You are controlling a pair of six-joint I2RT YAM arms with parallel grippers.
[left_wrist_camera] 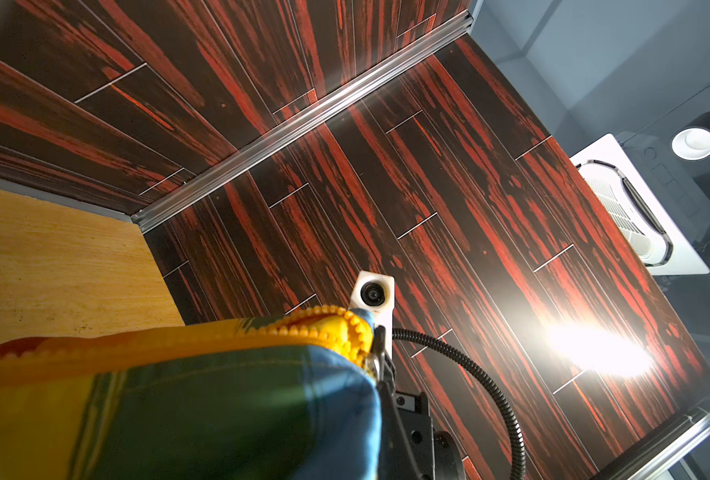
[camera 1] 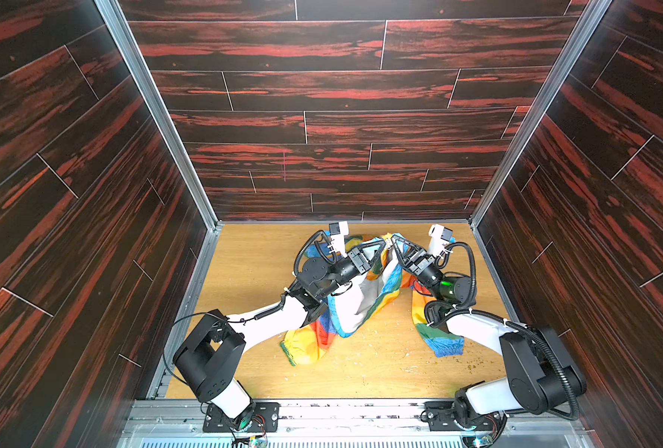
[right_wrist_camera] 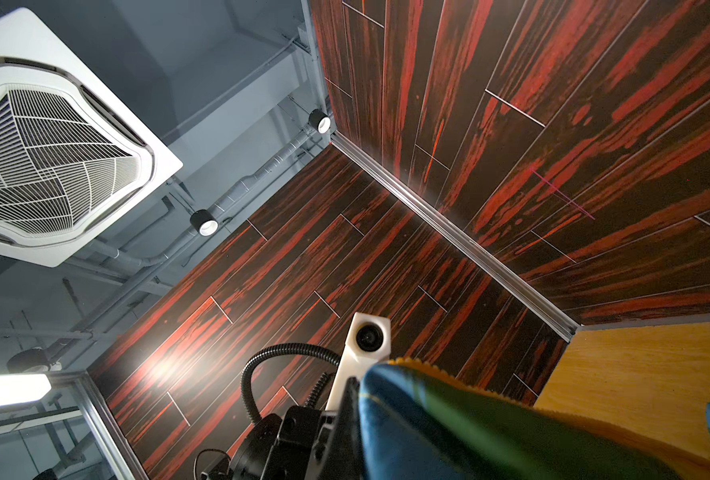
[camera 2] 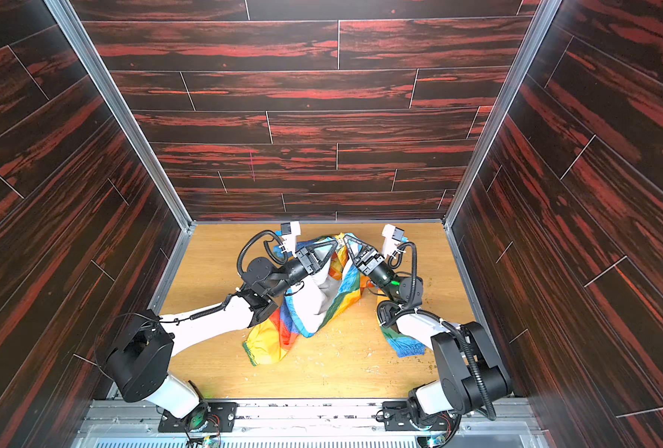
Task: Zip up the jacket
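Toward the near edge of the desk [camera 1: 244,372] lie scattered crumbs [camera 1: 473,362]. Just beyond them the jacket [camera 1: 384,294] [camera 2: 341,298] rests around the desk's centre, one sleeve cuff [camera 1: 293,349] left of the middle and the other sleeve cuff [camera 1: 448,346] nearer the right edge. Farther in, its front hangs apart and shows the white lining [camera 1: 351,300]. By the middle of the far edge, the left tool [camera 1: 385,242] [camera 2: 336,242] and the right tool [camera 1: 393,237] [camera 2: 345,237] meet almost tip to tip. Each is clenched on the jacket's raised top edge beside the yellow zipper [left_wrist_camera: 315,328], lifting that part clear of the desk.
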